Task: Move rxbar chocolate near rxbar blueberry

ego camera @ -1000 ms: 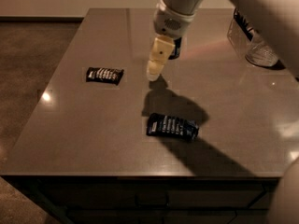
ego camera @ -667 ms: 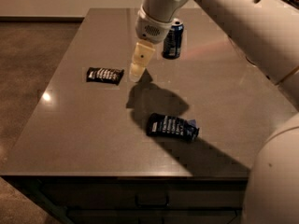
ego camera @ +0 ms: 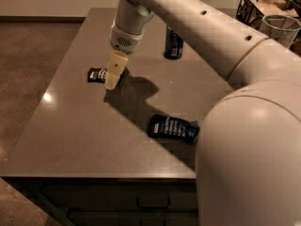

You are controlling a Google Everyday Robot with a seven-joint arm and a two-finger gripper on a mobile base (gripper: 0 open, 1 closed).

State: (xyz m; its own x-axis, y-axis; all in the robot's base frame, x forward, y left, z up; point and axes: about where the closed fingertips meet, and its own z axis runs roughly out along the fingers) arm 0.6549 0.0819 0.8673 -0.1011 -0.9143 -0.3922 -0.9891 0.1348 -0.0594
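Note:
The rxbar chocolate (ego camera: 97,74), a small flat bar in a black wrapper with white lettering, lies on the left part of the table; its right end is hidden behind my gripper. My gripper (ego camera: 113,77) hangs from the white arm just over that right end, cream fingers pointing down. The rxbar blueberry (ego camera: 173,127), a dark blue crinkled wrapper with white lettering, lies flat nearer the front of the table, to the right of the gripper and well apart from the black bar.
A dark blue soda can (ego camera: 173,44) stands at the back centre of the grey table (ego camera: 70,135). A wire basket (ego camera: 263,8) and a clear container (ego camera: 281,28) are at the far right. My arm's large shoulder fills the lower right.
My gripper has moved left and down from the table's middle to the black bar. The soda can's top is now hidden behind my arm. Both bars lie where they were.

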